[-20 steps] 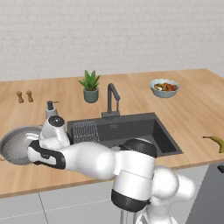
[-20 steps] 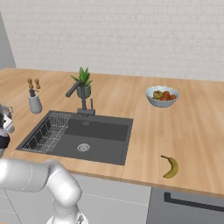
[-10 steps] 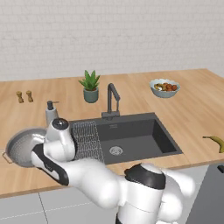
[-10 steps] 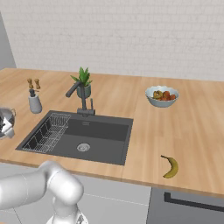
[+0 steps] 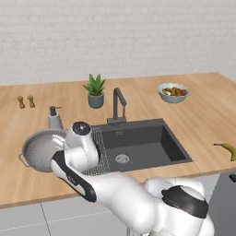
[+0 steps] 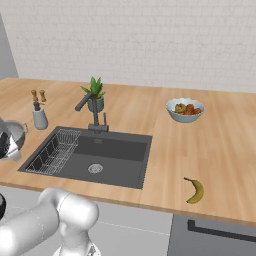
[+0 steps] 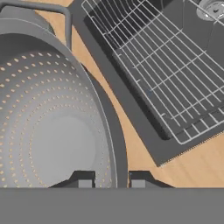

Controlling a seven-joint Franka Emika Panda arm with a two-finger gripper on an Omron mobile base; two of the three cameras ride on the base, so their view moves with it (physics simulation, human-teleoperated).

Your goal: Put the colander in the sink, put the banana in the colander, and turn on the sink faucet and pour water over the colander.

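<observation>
The gripper sits over the near rim of the colander, one fingertip inside the bowl and one outside it, a narrow gap between them; they press the rim. The colander is held above the desk just left of the sink, whose wire rack lies beside it. The banana lies on the desk well to the right. Farther back stand a soap dispenser, the sink faucet, a potted plant and a fruit bowl.
</observation>
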